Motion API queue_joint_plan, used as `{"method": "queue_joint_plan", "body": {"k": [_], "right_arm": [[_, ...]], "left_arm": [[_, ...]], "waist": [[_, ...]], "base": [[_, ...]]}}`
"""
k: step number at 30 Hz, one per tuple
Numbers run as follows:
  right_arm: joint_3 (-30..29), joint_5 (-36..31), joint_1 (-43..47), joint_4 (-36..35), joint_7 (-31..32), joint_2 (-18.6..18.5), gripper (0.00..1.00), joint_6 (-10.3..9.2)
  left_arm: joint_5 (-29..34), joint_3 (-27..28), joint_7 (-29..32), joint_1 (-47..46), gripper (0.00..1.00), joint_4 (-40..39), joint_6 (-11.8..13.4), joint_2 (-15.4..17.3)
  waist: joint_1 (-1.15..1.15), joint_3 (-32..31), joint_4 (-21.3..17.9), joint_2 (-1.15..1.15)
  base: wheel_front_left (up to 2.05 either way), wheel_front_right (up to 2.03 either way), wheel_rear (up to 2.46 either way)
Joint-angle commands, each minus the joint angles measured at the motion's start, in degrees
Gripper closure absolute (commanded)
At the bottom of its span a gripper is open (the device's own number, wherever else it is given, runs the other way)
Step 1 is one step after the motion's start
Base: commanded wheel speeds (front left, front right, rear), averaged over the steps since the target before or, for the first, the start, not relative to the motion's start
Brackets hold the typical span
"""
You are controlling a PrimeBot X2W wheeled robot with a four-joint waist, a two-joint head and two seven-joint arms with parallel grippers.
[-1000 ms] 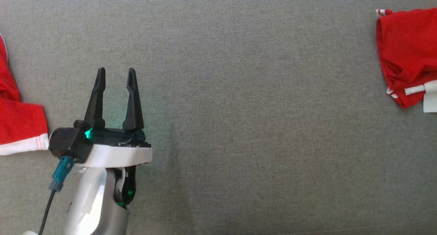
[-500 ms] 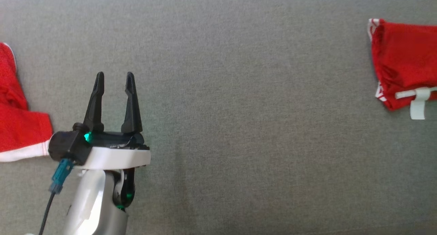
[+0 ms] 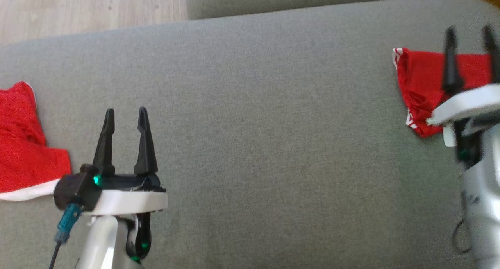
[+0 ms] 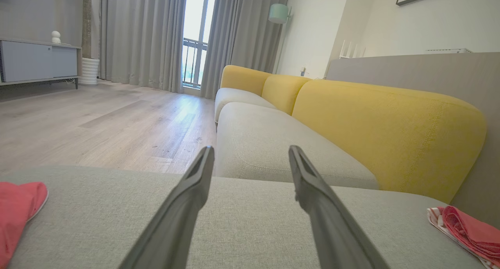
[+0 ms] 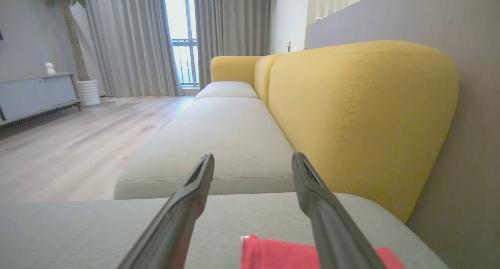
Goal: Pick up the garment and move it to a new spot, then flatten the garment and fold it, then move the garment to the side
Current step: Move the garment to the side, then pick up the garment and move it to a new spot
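Observation:
A folded red garment [image 3: 422,75] with white trim lies at the far right of the grey seat cushion [image 3: 254,124]. My right gripper [image 3: 468,28] hangs over its near part, open, with nothing between the fingers. In the right wrist view the garment [image 5: 273,255] lies just below and between the spread fingers of that gripper [image 5: 254,156]. My left gripper [image 3: 125,110] stands open and empty at the lower left, over bare cushion. The left wrist view has this gripper [image 4: 250,149] open, with the folded garment [image 4: 468,232] far to its right.
Another red garment [image 3: 23,144] with a white hem lies at the cushion's left edge, also in the left wrist view [image 4: 15,206]. Wooden floor [image 3: 78,11] lies beyond the cushion's far edge. A yellow backrest [image 5: 359,104] rises along the sofa's right side.
The head camera has tilted up, so the cushion's far edge and the floor now show. My right gripper has come into view, open over the folded garment. The left gripper has risen a little, still open.

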Motion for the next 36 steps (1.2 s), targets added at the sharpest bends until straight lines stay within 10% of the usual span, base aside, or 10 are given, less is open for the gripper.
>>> {"method": "queue_joint_plan", "body": {"k": [1, 12, 36], "right_arm": [[1.14, 1.12, 2.35, -5.11, 0.39, 2.11, 0.0, 0.39], [3.67, 2.44, 17.61, -18.35, 1.77, 11.77, 0.0, 0.39], [5.34, 6.8, 23.56, -17.62, -2.23, 12.13, 0.0, 0.39]], "left_arm": [[-0.7, 2.25, -0.29, -0.19, 0.0, -2.02, 0.06, 0.41], [-1.29, 0.99, -0.29, 3.49, 0.0, -2.02, 0.07, 0.41], [-1.98, -0.54, -0.29, 4.6, 0.0, -1.75, 0.4, 0.41]], "waist": [[0.01, -1.36, -0.09, 0.0], [0.01, -4.09, -0.23, 0.0], [0.01, -5.3, 0.24, 0.0]], "base": [[0.0, 0.0, 0.0], [0.0, 0.0, 0.0], [0.0, 0.0, 0.0]]}}
